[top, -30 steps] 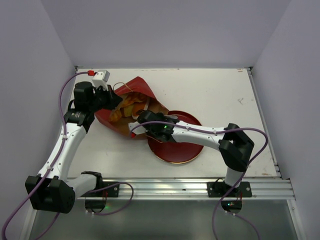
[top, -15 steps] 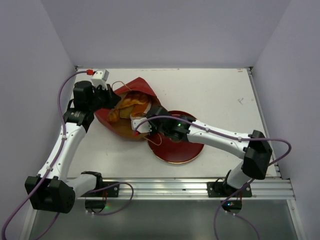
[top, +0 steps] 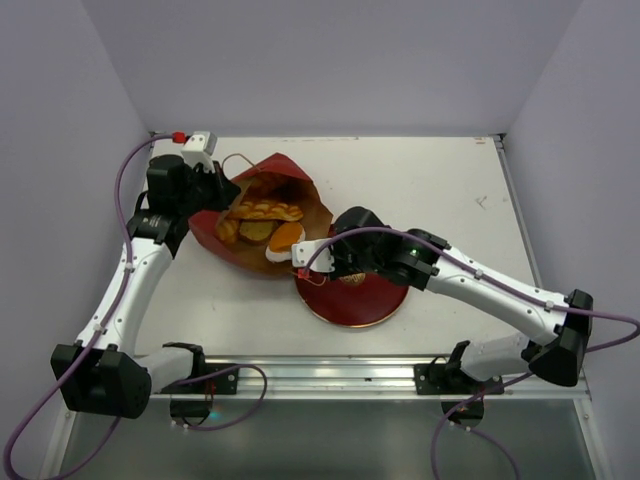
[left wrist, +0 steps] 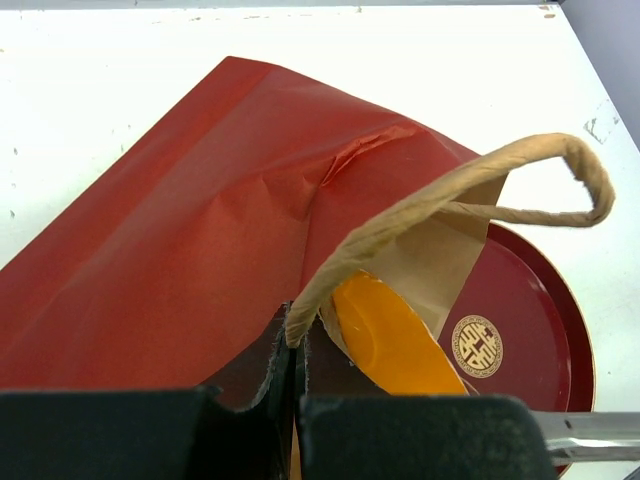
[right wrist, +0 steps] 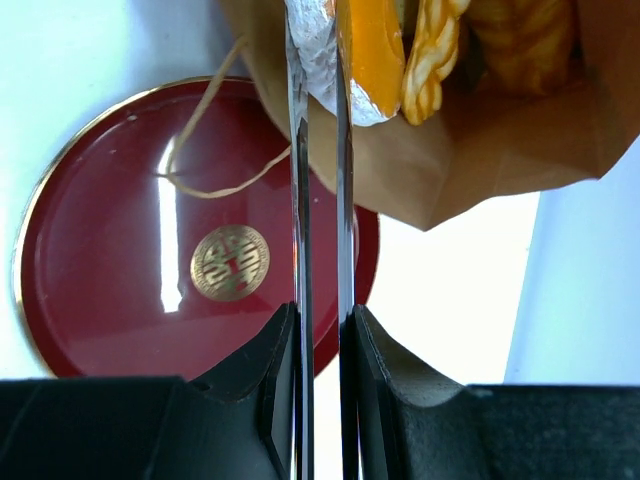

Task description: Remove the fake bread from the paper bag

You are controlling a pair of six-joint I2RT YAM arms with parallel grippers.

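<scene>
The paper bag (top: 214, 240) lies on its side at the table's left, mouth toward the plate, dark red outside (left wrist: 190, 250) and brown inside (right wrist: 500, 150). Fake bread shows in its mouth: a twisted stick (top: 265, 211), round slices and an orange slab (top: 287, 236). My left gripper (top: 215, 188) is shut on the bag's rim where the tan cord handle (left wrist: 450, 190) starts (left wrist: 295, 345). My right gripper (top: 303, 262) is at the bag mouth; its thin blades (right wrist: 318, 30) close on the white edge of the orange slab (right wrist: 372, 50), beside the twisted stick (right wrist: 430, 50).
A round dark-red plate (top: 350, 305) with a gold emblem lies just right of the bag mouth, under my right wrist (right wrist: 110, 300). The bag's other cord handle (right wrist: 200, 165) trails over it. Side walls close in the table; a metal rail (top: 400, 375) runs along the front.
My right arm has drawn back out of the bag toward the plate, and the orange slab now shows at the bag mouth. My left gripper still holds the bag's rim.
</scene>
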